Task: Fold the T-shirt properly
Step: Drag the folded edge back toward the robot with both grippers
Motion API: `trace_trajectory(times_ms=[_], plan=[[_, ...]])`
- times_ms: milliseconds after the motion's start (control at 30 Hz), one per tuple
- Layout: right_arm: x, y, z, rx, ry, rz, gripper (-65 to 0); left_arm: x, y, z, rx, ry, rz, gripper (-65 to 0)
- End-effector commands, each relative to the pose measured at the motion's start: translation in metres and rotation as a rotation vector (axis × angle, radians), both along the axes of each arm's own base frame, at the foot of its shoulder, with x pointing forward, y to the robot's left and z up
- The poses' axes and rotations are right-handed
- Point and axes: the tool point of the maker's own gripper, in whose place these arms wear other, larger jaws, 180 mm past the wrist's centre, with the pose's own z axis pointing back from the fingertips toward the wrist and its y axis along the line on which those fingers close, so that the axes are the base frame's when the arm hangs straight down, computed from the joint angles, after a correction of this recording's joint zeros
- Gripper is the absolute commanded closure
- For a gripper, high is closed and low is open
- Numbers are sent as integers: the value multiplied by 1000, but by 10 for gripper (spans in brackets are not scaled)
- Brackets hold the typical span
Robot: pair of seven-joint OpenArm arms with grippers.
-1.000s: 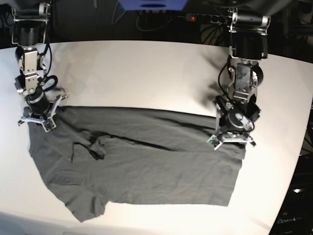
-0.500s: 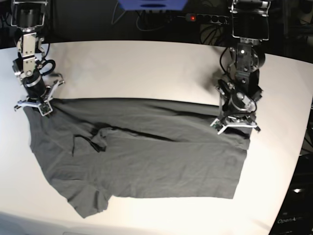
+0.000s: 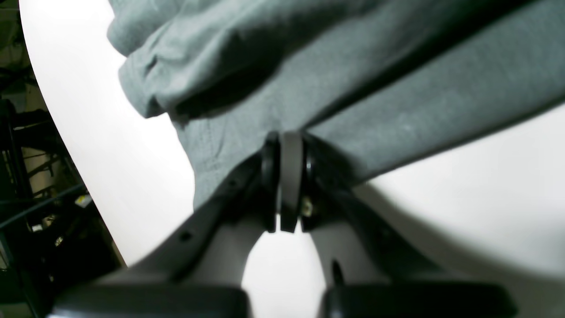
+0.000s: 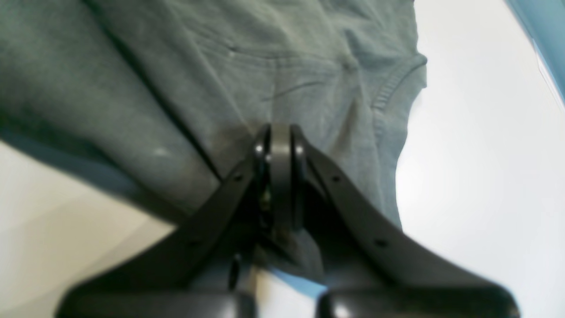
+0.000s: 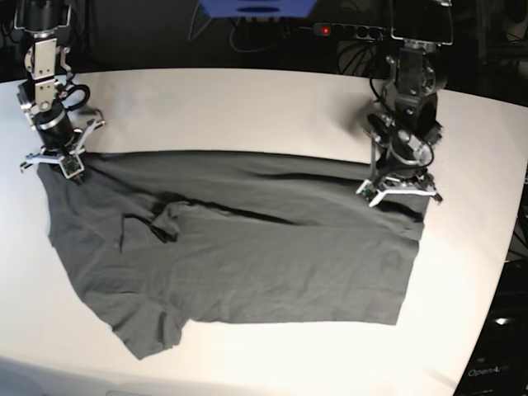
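Gripping T-shirt (image 5: pixel 247 256) w/ both grippers, no legible print

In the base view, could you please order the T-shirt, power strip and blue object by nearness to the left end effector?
1. Dark grey cotton T-shirt, gripped in it.
2. Black power strip with red light, behind it.
3. Blue object, top centre edge.

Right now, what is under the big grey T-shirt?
Bare white table shows all around the dark grey cotton T-shirt. The cloth covers whatever lies beneath it, so that cannot be seen.
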Motion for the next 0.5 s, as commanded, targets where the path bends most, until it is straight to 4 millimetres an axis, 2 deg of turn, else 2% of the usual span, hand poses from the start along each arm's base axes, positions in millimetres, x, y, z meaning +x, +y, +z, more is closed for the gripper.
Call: trace_trajectory(times_ms=[0,133,333,467], plan=[[-57,-16,-46,-94,287,-19,-3,-51,7,-27,52,204,-17,-27],[-60,-19,-46,-101,293,-17,-3,-62,11,-23,79,218,-9,-27],[-84,-22,-54,-106,339,-13,-3,-64,14,-24,87,227,-3,-27],[-100,-20,-56,-107,363,-6,-3,-79,15,-29,93,258,-5,-27]])
